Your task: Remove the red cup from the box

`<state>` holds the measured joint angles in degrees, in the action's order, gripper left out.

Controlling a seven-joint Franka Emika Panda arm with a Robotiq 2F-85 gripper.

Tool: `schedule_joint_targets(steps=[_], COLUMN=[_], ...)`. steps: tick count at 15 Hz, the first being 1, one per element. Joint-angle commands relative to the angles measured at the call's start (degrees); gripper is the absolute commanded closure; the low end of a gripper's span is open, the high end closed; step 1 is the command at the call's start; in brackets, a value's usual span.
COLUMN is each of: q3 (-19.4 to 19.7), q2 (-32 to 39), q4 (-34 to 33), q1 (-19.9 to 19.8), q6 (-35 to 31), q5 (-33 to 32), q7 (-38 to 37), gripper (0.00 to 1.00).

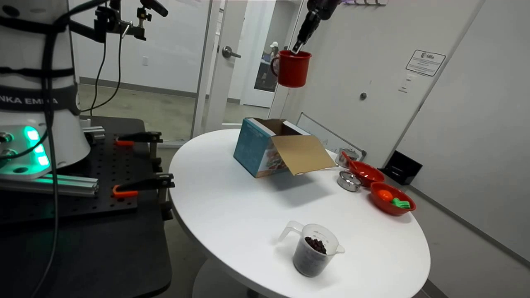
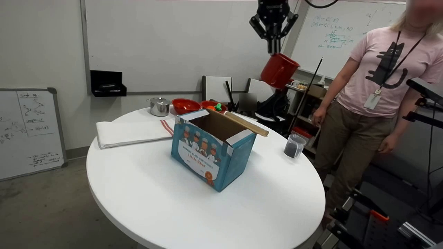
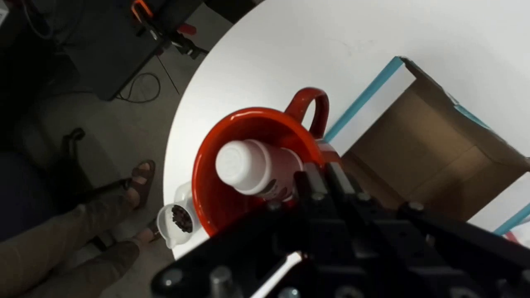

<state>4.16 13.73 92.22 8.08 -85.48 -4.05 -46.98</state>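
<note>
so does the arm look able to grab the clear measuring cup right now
Probably not yet: the gripper is busy holding the red cup, though nothing appears to block the clear measuring cup from above.

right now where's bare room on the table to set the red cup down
Bare white table shows beyond the open flap of the box, toward the measuring cup, and from the box's chef-printed side out to the table's edge. It is crowded where red bowls and metal cookware cluster; a folded cloth lies beside the box.
</note>
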Motion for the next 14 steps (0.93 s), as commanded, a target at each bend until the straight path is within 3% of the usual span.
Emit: schedule_joint_targets(steps=[1,7,10,14], q3=[0.5,3.5,4.0,3.2], q2=[-7.8,-6.8,0.7,10.9], q4=[10.4,16.8,13.5,8.9], q1=[-4.0,-11.9,-13.5,-12.8], q6=[0.0,-4.5,-8.6,-10.6], q5=[1.5,5.9,7.6,9.2], q7=[-3.1,-1.2,-2.3,-2.3], gripper=[0.98,0.98,0.98,0.98])
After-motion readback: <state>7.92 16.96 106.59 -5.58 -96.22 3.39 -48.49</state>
